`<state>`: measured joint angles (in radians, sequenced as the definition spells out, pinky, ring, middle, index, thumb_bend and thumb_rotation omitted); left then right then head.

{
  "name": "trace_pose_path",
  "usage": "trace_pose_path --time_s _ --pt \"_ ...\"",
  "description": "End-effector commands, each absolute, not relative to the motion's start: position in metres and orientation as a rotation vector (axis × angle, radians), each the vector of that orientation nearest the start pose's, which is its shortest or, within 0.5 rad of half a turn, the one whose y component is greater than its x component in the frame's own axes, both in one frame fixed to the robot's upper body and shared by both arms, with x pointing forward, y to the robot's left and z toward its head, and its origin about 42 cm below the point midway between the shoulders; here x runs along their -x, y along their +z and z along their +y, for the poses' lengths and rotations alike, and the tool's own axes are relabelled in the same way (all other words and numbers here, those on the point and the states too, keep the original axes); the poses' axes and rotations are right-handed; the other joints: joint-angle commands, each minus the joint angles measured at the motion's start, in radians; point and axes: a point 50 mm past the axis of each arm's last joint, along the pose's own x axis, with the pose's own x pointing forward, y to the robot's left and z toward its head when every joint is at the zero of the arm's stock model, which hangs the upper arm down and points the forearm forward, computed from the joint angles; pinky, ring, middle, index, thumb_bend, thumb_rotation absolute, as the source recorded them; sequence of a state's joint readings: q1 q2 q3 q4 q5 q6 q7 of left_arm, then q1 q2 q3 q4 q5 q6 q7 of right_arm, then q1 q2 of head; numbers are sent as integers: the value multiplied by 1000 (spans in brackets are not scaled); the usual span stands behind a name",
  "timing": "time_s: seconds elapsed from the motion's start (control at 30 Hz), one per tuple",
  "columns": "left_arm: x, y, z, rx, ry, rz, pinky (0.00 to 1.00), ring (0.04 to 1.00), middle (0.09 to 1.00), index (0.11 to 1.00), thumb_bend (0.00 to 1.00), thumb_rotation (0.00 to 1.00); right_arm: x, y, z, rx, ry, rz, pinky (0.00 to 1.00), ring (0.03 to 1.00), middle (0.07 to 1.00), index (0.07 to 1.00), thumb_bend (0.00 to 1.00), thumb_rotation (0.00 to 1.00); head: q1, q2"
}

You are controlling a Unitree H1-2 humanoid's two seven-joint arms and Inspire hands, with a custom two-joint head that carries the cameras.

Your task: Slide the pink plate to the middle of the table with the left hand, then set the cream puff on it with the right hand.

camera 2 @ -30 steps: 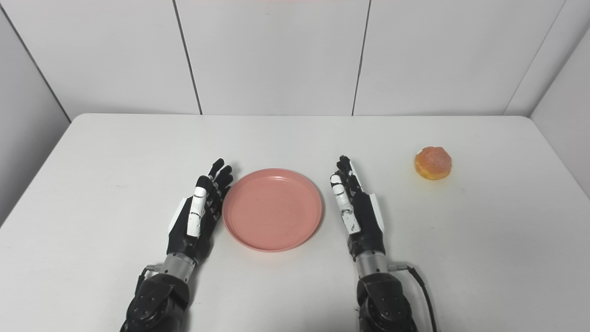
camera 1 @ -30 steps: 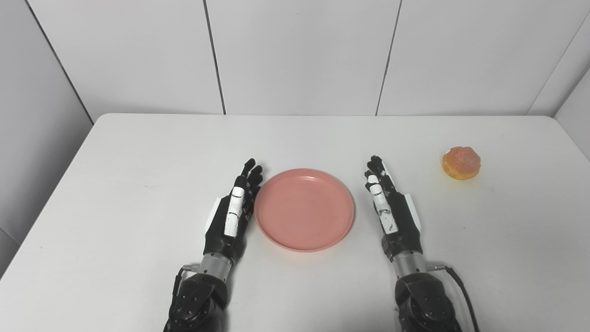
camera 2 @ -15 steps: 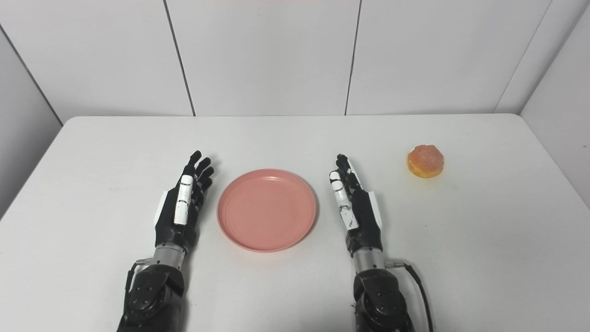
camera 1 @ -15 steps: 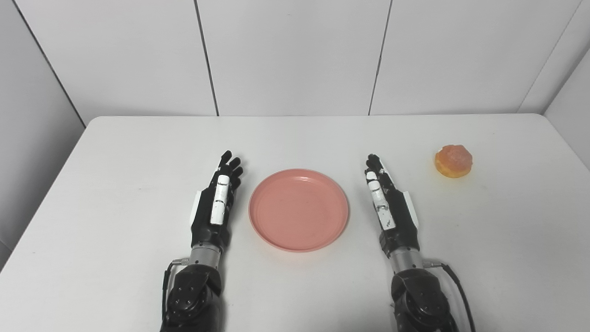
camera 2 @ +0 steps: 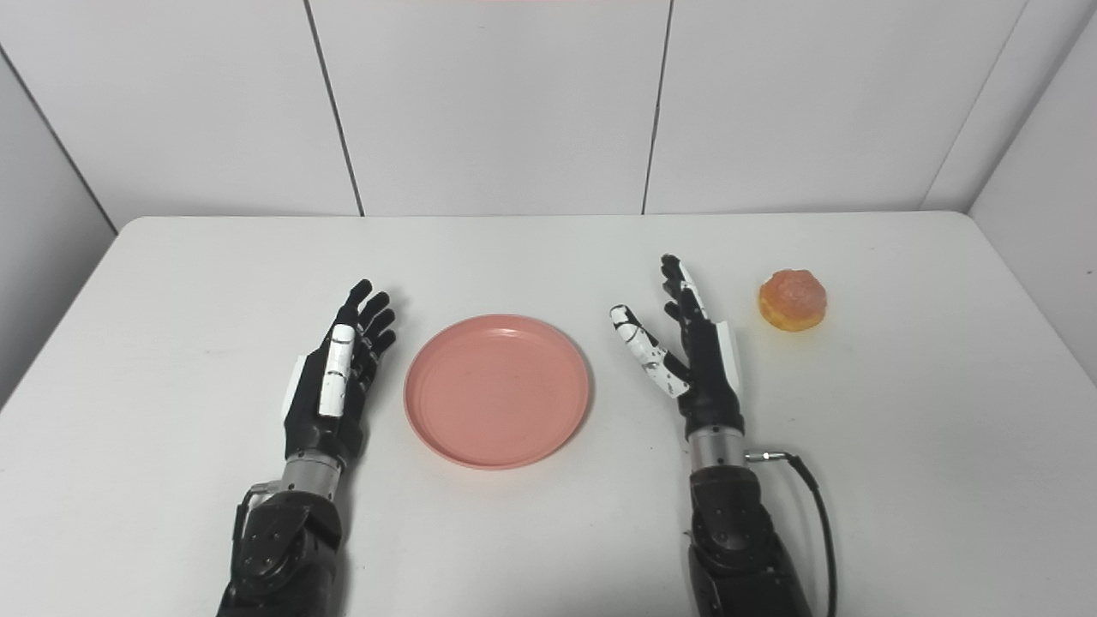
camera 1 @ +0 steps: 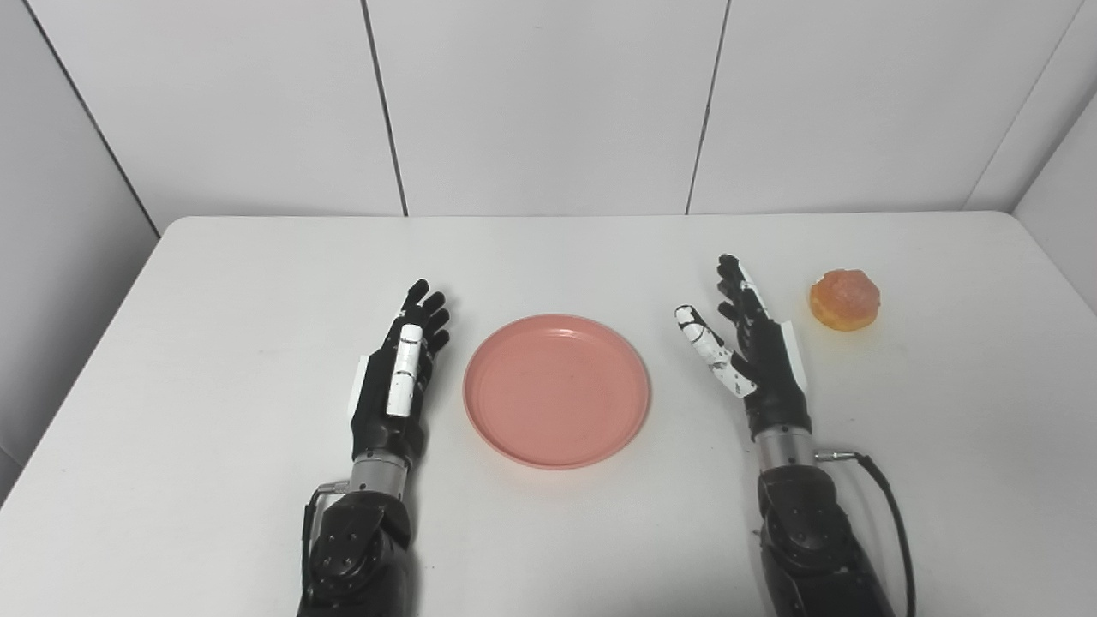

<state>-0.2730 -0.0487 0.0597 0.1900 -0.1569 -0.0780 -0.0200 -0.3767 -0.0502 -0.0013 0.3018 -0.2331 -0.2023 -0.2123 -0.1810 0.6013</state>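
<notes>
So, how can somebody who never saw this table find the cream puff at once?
Start at the white table and look toward its far right side. Beyond the open right hand sits the cream puff, a small round golden-orange pastry, unlike the flat pink plate in the middle.

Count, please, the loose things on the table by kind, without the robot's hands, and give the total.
Pink plate: 1
Cream puff: 1
Total: 2
</notes>
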Motion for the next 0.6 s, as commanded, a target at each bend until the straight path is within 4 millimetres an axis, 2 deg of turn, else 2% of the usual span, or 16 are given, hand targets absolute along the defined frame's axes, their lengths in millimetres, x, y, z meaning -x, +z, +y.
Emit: trace_pose_path --time_s 0.0,0.17,0.2,0.43,0.57 --pt "-363 115 186 221 -37 -102 919 907 900 887 610 834 -407 170 -211 349 -142 -447 888 909 906 893 633 429 1 0" --pt "-362 114 187 200 -42 -103 902 898 895 880 617 855 -415 179 -224 515 -214 -545 868 895 889 874 637 317 -3 -5" --pt "-362 113 187 204 -44 -102 906 899 896 882 621 860 -417 181 -226 537 -232 -555 820 870 877 865 649 293 -3 -5" --pt "-361 113 190 221 -52 -82 895 891 889 874 625 870 -426 193 -245 611 -324 -605 750 836 862 861 639 188 -15 -7" --pt "-360 114 192 227 -60 -79 883 883 884 866 623 880 -430 200 -256 645 -384 -642 671 774 858 858 626 142 -23 -8"
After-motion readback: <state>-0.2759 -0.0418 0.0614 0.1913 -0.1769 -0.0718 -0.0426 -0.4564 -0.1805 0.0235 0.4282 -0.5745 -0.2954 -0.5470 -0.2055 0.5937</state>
